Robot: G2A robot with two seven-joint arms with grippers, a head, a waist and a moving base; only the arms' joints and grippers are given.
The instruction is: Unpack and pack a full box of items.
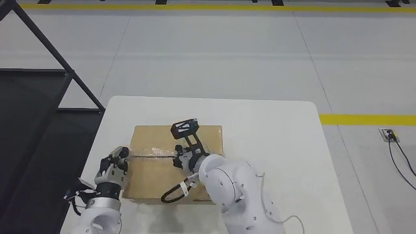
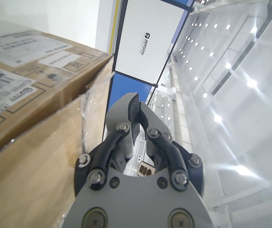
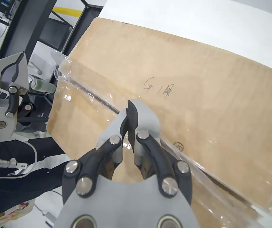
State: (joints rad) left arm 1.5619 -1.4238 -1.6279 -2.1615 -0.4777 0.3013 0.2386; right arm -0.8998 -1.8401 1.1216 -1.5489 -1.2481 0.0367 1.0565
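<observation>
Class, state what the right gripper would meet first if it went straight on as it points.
Most likely the box top, at its tape seam; the right gripper points there, though the gap is unclear.

Under the right gripper (image 3: 128, 117), the box (image 3: 197, 84) is matt brown cardboard, its seam covered by glossy, crinkled clear tape (image 3: 88, 91). Beside the left gripper (image 2: 137, 112), smooth white paper labels (image 2: 19, 50) cover its side. Both grippers have smooth grey shells, shiny metal bolts (image 3: 115, 139) and black ribbed pads (image 2: 133, 110). Beyond the right gripper, the counter (image 3: 197, 12) is smooth matt white.
</observation>
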